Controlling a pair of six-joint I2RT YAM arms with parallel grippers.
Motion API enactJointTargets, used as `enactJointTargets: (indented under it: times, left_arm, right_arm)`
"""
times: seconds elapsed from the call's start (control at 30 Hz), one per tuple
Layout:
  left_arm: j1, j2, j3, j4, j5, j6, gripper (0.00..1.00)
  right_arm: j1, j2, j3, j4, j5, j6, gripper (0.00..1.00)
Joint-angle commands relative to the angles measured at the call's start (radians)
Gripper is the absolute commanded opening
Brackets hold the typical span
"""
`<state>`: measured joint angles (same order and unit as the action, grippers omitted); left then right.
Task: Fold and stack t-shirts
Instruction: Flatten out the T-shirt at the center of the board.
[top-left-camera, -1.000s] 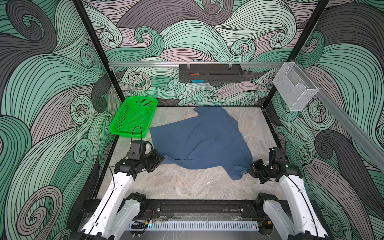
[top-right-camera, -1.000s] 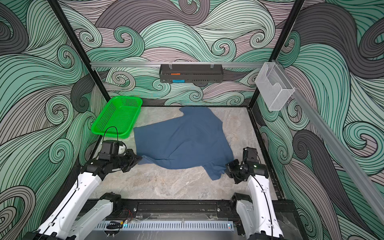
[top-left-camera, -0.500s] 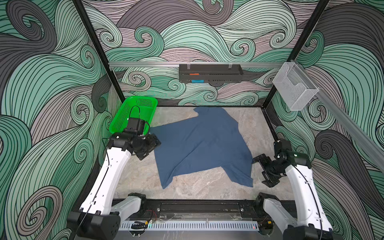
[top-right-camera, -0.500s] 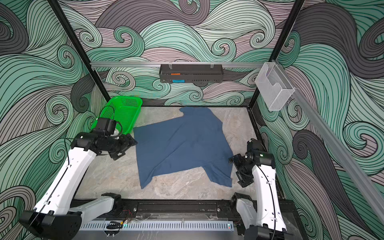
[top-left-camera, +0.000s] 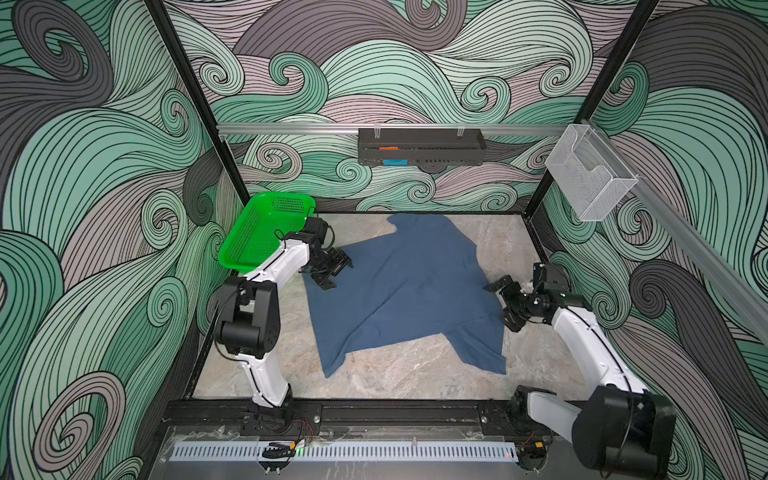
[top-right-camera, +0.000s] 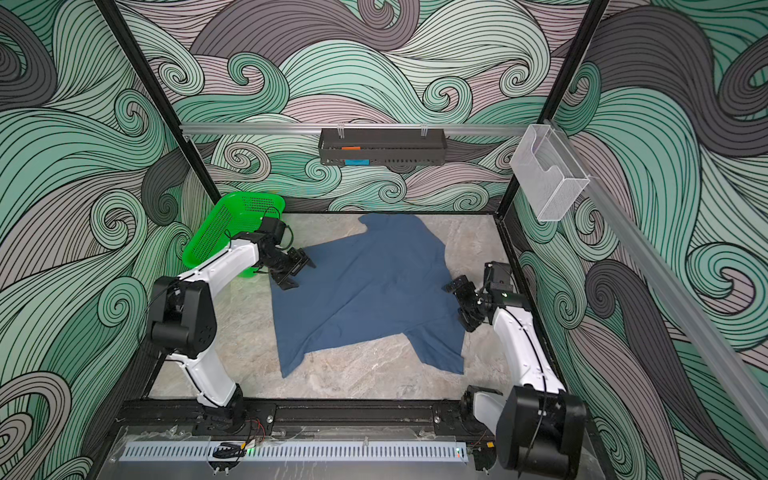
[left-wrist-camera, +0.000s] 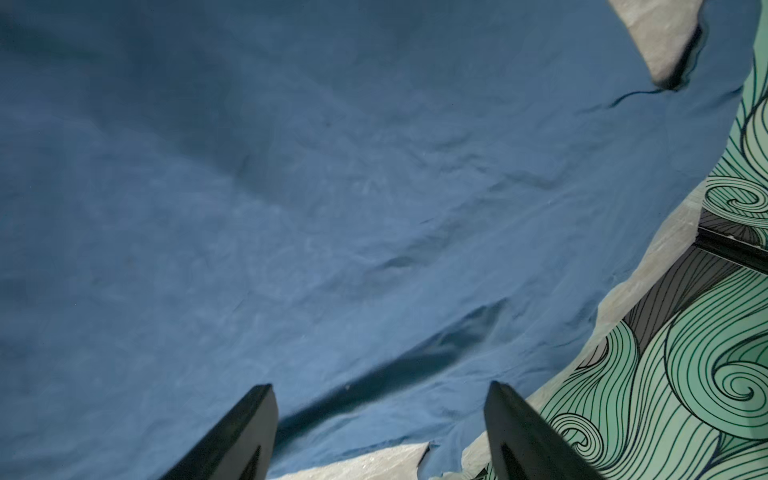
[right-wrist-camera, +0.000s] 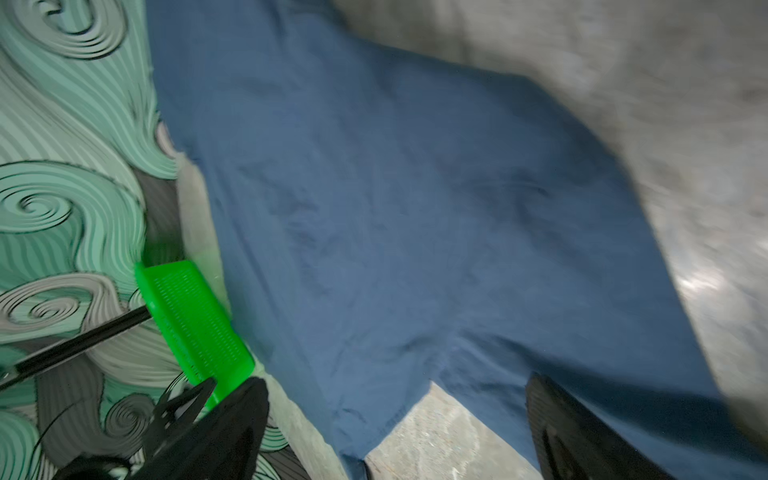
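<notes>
Change: both arms have left their low pose by the front rail and now reach to either side of the t-shirt (top-left-camera: 399, 291). Its near-left corner has been drawn into a point toward that rail, and both pincers have gone from closed to open.
Left gripper (top-left-camera: 332, 272): jaws wide and holding nothing, poised over the shirt's left edge, just beside the green basket (top-left-camera: 253, 245).
Right gripper (top-left-camera: 505, 305): jaws wide and empty, at the shirt's right edge. Its wrist view shows cloth and bare tabletop ahead of the fingers.
T-shirt: spread mid-table and unfolded, mostly flat with shallow wrinkles. One flap reaches the front right and another the rear wall.
Why so: one arm at each side suits a two-handed pinch on opposite edges, probably to straighten the cloth before a first fold.
Surface: grey marbled table (top-left-camera: 415, 374), smooth, so the cloth likely slides easily.
Room: swirl-patterned walls and black frame posts. A black tray (top-left-camera: 419, 145) hangs on the rear rail and a clear bin (top-left-camera: 590, 183) on the right rail.
</notes>
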<state>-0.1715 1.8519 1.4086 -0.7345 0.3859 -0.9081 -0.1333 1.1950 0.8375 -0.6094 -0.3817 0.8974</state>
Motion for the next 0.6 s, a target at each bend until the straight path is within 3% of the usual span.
enactJointTargets:
  times: [0.0,0.13,0.27,0.47,0.57]
  left_arm:
    - [0.001,0.053,0.094,0.054,0.027,0.01,0.82]
    - [0.01,0.194,0.149,0.112,0.031,-0.007,0.82]
    - [0.01,0.358,0.276,0.138,0.051,-0.035,0.82]
    - [0.022,0.606,0.613,0.026,0.029,0.017,0.82]
    - [0.046,0.754,0.858,-0.077,0.019,0.028,0.82]
  right_arm:
    - [0.061,0.085,0.124,0.142,-0.074,-0.08,0.99]
    - [0.08,0.166,0.21,0.028,-0.024,-0.08,0.99]
    - [0.08,0.156,0.243,-0.053,0.009,-0.089,0.99]
    - [0.078,0.146,0.271,-0.185,0.032,-0.091,0.99]
    - [0.078,0.167,0.278,-0.314,0.054,-0.119,0.99]
